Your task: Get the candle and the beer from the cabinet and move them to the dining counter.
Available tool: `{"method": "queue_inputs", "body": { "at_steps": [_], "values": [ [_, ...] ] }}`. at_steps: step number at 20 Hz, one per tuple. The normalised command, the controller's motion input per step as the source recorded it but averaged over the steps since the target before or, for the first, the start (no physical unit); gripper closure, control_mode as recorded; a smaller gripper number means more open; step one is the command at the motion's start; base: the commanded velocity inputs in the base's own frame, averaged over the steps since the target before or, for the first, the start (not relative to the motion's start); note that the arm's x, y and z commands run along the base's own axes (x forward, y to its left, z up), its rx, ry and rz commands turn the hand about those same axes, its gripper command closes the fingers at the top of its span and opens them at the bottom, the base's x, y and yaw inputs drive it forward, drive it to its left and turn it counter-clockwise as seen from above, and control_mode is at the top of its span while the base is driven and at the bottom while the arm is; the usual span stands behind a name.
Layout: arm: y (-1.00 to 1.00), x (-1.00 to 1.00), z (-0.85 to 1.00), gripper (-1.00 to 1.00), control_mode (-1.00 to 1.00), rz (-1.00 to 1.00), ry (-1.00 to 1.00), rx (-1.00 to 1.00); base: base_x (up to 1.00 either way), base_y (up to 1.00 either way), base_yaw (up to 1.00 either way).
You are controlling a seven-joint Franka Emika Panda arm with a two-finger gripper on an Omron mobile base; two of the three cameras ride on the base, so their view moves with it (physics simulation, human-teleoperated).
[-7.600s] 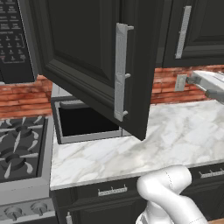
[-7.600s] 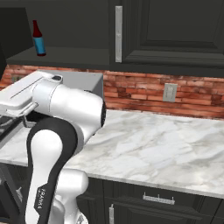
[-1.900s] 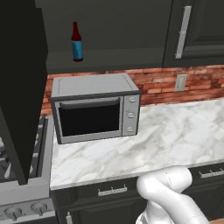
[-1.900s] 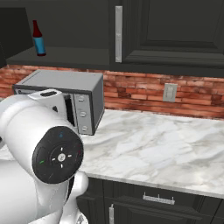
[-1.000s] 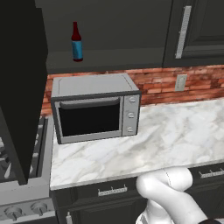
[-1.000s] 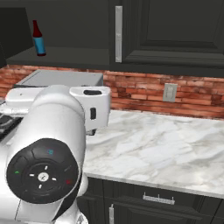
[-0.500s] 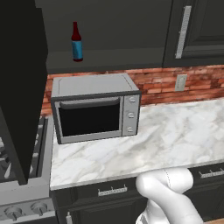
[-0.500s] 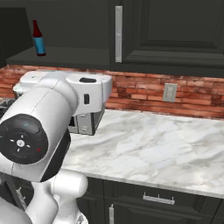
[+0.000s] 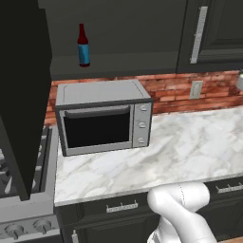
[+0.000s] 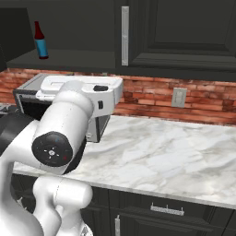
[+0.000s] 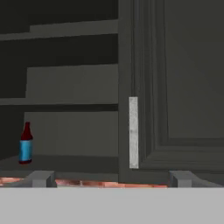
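No writing can be read anywhere in these pictures except "FRANKA" on my arm in an earlier right base view. The beer [image 9: 83,45] carries a plain blue label with no letters that can be made out, in the left base view, the right base view and the hand view alike. The microwave [image 9: 102,116] has three round knobs down its right side, with no markings legible beside them. The wall outlet [image 9: 195,89] on the brick backsplash bears no sign either.
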Motion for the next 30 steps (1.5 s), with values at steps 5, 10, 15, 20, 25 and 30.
{"method": "queue_inputs", "body": {
  "at_steps": [5, 10, 15, 20, 25, 30],
  "values": [
    [-0.01, 0.44, 0.00, -1.00, -1.00, -0.09, -0.01, 0.00, 0.00, 0.00, 0.00],
    [-0.10, 0.42, 0.00, -1.00, -1.00, -0.06, 0.00, 0.00, 0.00, 0.00, 0.00],
    [-0.02, 0.44, 0.00, -1.00, -1.00, -0.02, 0.00, 0.00, 0.00, 0.00, 0.00],
    [-0.10, 0.40, 0.00, -1.00, -1.00, 0.00, 0.00, 0.00, 0.00, 0.00, 0.00],
    [-0.15, 0.40, -0.01, -1.00, -1.00, 0.00, 0.00, 0.00, 0.00, 0.00, 0.00],
    [-0.08, 0.41, -0.03, -1.00, -1.00, 0.00, 0.00, 0.00, 0.00, 0.00, 0.00]
  ]
}}
